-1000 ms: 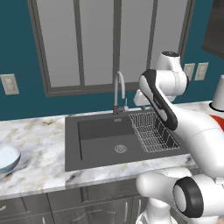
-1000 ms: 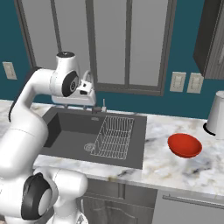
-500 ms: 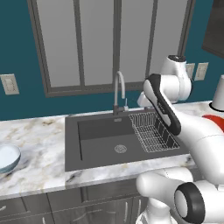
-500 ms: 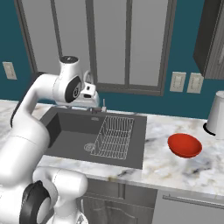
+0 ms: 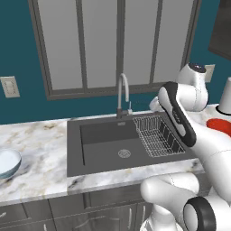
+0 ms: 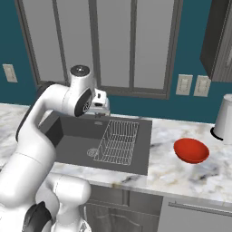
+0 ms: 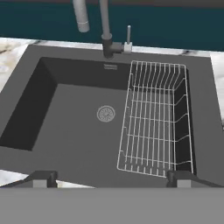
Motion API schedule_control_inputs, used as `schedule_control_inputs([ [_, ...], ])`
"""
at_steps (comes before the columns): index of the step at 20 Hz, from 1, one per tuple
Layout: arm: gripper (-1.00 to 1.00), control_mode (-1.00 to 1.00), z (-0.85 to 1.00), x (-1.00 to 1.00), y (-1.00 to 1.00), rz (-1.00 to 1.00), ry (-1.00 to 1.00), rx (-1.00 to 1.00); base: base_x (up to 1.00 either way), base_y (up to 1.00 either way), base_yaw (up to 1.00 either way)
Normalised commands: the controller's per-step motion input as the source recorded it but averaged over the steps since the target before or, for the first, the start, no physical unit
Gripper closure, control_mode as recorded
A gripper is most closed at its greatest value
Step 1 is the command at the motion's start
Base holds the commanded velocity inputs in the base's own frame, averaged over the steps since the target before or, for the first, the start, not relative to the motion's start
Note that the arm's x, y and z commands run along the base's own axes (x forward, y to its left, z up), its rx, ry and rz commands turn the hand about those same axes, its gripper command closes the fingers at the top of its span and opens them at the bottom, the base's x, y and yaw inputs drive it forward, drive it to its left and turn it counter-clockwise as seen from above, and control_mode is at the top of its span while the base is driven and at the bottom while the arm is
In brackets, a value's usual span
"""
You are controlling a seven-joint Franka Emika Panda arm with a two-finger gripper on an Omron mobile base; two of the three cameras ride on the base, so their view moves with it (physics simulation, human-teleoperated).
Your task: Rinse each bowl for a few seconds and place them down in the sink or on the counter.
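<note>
The glossy red bowl (image 6: 191,150) sits upright on the marble counter (image 6: 168,176) to the right of the sink, and its edge (image 5: 220,127) peeks out behind my arm. At the far left of the counter (image 5: 43,140) rests the pale blue-grey bowl (image 5: 6,163). My gripper (image 6: 100,106) hangs above the dark grey sink (image 6: 72,141) towards its front. Seen from the hand, the gripper (image 7: 111,180) is open and empty, looking down on the sink (image 7: 72,131) and its drain.
A wire rack (image 7: 155,119) fills the right part of the basin. The curved steel tap (image 5: 122,93) rises at the sink's back edge. A white jar (image 6: 224,118) stands at the back right of the counter. A window is behind the sink.
The arm has swung to the right and a little lower above the sink. The gripper has stayed open and empty. The bowls have not moved.
</note>
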Motion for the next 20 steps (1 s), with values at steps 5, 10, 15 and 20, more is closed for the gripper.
schedule_control_inputs([
  [5,-1.0,-1.0,-0.08,0.04,-0.16,0.05,-0.14,0.04,0.0,0.0,0.0],
  [10,-1.0,-1.0,-0.19,0.13,-0.07,0.05,-0.11,0.03,0.0,0.0,0.0],
  [15,-1.0,-1.0,-0.2,0.26,-0.06,0.06,-0.02,0.04,0.0,0.0,0.0],
  [20,-1.0,-1.0,-0.11,0.19,-0.07,0.05,-0.07,0.01,0.0,0.0,0.0],
])
